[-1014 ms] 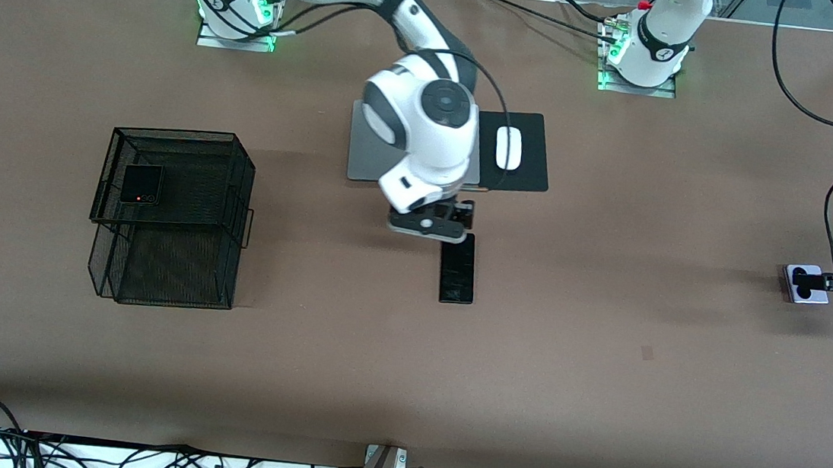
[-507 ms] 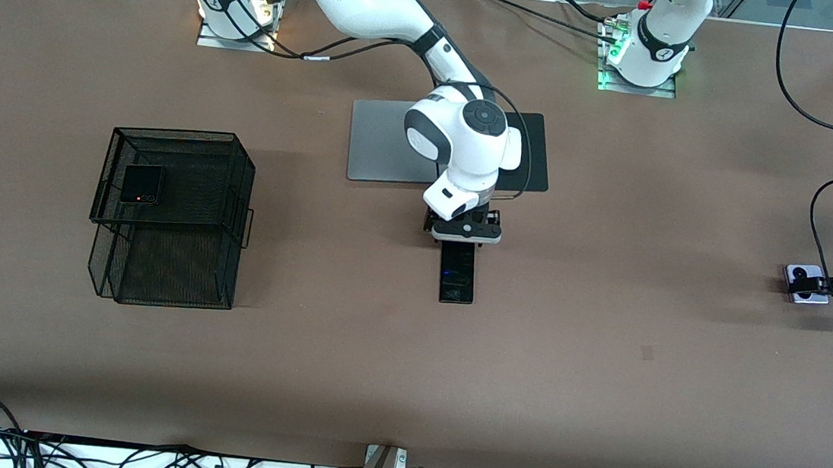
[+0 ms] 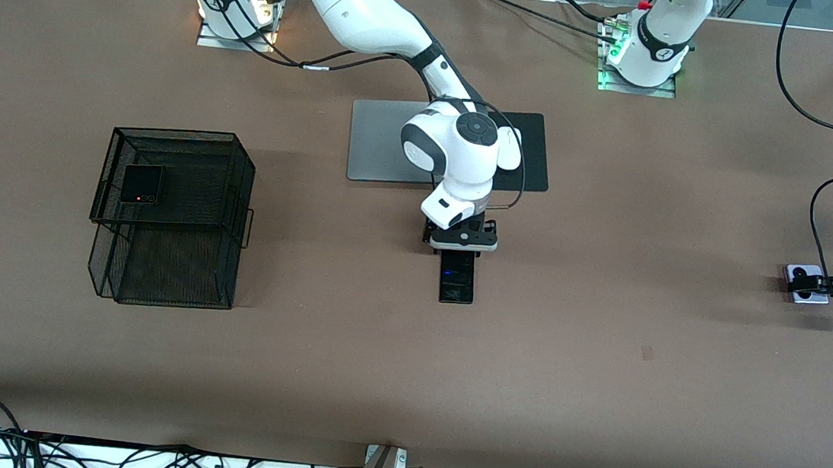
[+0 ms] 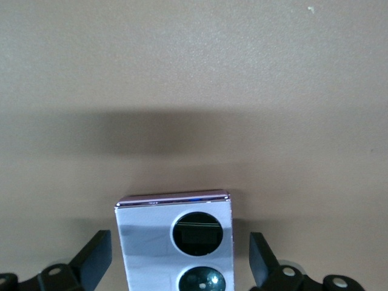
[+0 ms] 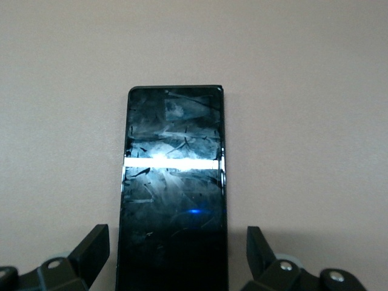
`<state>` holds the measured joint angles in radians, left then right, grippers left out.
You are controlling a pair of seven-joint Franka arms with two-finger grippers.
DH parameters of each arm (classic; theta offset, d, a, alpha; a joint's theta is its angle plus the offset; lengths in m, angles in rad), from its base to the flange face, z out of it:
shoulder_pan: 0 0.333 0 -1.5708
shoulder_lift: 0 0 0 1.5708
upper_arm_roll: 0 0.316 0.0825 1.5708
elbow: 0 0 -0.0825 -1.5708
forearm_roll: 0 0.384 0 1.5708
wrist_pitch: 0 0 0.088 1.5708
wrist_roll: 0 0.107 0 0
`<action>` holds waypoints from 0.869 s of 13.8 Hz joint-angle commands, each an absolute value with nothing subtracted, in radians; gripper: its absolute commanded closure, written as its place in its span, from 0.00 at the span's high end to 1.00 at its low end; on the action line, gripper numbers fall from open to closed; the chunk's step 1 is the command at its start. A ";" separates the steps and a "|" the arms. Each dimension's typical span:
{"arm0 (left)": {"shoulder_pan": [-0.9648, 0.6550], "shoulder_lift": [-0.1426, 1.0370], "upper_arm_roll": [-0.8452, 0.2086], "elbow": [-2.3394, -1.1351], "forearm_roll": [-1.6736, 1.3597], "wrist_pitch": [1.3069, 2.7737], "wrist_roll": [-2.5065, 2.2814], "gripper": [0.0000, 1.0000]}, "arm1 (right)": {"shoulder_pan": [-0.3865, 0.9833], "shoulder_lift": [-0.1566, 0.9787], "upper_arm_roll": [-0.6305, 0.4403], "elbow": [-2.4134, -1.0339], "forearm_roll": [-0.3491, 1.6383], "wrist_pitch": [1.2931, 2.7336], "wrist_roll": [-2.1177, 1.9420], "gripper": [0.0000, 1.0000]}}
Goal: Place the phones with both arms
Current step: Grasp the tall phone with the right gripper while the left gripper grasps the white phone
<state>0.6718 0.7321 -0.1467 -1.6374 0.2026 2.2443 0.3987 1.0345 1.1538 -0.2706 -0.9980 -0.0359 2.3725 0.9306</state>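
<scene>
Both tools stand wide open and empty, your right tool [image 3: 461, 244] straddling the slim black phone [image 3: 457, 278] near one end, your left tool [image 3: 813, 284] straddling the lilac phone [image 3: 807, 284] at its end; closing too high, you could skid either flat slab away.

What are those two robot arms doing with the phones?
Each arm is lining up to grab a phone. The right pincer sits open around one end of the long slim black phone on the brown table, a finger on each side. The left pincer is open around the squarish lilac-white phone near the left arm's end. Neither is lifted. A squarish black folded phone already lies on the black wire-mesh basket.
</scene>
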 commanded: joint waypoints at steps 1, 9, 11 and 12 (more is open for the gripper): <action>0.693 0.707 -0.158 -1.681 0.227 2.270 0.417 1.00 | 1.042 1.187 -0.287 -0.957 -0.051 2.394 0.953 0.99; 0.698 0.726 -0.156 -1.690 0.227 2.284 0.434 0.70 | 1.042 1.186 -0.299 -0.957 -0.051 2.395 0.950 0.54; 0.699 0.726 -0.156 -1.689 0.227 2.284 0.457 0.49 | 1.042 1.174 -0.305 -0.957 -0.051 2.346 0.943 0.54; 0.701 0.726 -0.158 -1.689 0.227 2.284 0.457 0.48 | 1.040 1.152 -0.305 -0.956 -0.049 2.303 0.939 0.54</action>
<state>0.6845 0.7319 -0.1466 -1.6777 0.2026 2.2732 0.4345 1.0362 1.1653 -0.2916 -0.9905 -0.0362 2.3755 0.9313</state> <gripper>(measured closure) 0.167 0.216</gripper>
